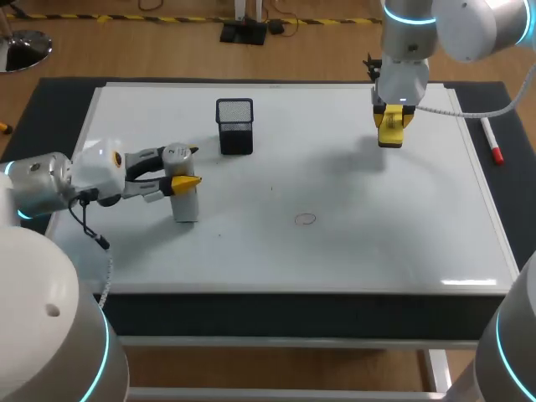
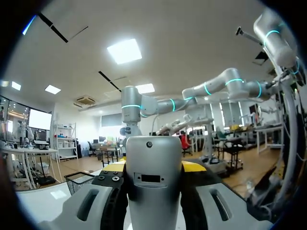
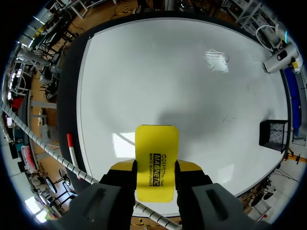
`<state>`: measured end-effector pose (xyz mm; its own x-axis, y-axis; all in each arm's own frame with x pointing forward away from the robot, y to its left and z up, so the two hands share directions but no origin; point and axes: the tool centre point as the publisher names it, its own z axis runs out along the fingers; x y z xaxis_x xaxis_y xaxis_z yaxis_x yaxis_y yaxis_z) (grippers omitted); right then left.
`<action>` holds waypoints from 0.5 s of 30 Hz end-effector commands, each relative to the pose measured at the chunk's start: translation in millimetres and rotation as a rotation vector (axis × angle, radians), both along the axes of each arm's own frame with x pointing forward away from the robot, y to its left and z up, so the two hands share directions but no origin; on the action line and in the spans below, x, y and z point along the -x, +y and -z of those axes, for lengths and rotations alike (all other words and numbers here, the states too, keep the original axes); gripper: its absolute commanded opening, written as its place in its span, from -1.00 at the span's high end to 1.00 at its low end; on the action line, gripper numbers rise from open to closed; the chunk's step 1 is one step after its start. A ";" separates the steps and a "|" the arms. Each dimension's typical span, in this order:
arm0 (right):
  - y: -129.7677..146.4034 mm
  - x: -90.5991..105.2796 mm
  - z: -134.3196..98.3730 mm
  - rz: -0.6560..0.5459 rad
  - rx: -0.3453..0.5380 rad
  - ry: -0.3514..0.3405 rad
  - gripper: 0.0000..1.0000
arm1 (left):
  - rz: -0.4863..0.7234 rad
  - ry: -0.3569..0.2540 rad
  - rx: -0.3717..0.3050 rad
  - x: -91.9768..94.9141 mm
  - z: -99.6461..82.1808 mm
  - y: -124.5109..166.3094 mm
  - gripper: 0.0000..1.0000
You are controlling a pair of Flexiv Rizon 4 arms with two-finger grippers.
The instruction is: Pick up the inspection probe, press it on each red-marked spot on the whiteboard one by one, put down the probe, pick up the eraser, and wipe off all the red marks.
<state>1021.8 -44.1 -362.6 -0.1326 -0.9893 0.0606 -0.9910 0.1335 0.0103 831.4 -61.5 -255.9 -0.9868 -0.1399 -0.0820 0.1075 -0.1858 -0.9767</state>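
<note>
Colour log, as I see it from the remote station.

- Whiteboard (image 1: 352, 243): plain white with a pale grey frame. One faint red ring (image 1: 306, 219) is drawn just toward 6 o'clock from its centre.
- Counter (image 1: 50, 109) beneath the board: black.
- Probe (image 1: 184, 203): silver-grey body, with a darker slot on its face in the left wrist view.
- Eraser (image 1: 390, 127): bright yellow, with black lettering on its back.
- Mesh basket (image 1: 235, 126), toward 11 o'clock on the board: black wire grid.
- Marker (image 1: 492, 141), at the 3 o'clock edge: white barrel, red cap.
- Left fingers (image 1: 186, 180) and right fingers (image 3: 187, 166): yellow tips, black behind.
- Left arm (image 1: 50, 180) and right arm (image 1: 469, 21): white-grey shells with cyan light rings.
</note>
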 end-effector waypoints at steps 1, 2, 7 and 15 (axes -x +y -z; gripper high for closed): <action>-0.9 -0.5 -1.0 -0.002 0.001 0.000 1.00 | 0.001 -0.006 0.005 -0.8 -1.5 0.5 1.00; -0.9 -0.5 -1.0 -0.002 0.001 0.000 1.00 | 0.001 -0.008 0.005 -1.1 -2.4 0.4 1.00; 1.5 0.6 -1.5 -0.008 0.006 -0.001 1.00 | 0.001 -0.010 0.005 -1.3 -3.3 0.3 1.00; 56.2 37.3 -19.1 -0.170 0.039 -0.036 1.00 | 0.001 -0.010 0.005 -1.3 -3.3 0.3 1.00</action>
<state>1002.7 -1.8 -352.7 0.0222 -0.9977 0.0647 -0.9998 -0.0222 0.0010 832.2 -61.6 -252.8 -0.9859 -0.1407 -0.0904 0.1163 -0.1886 -0.9751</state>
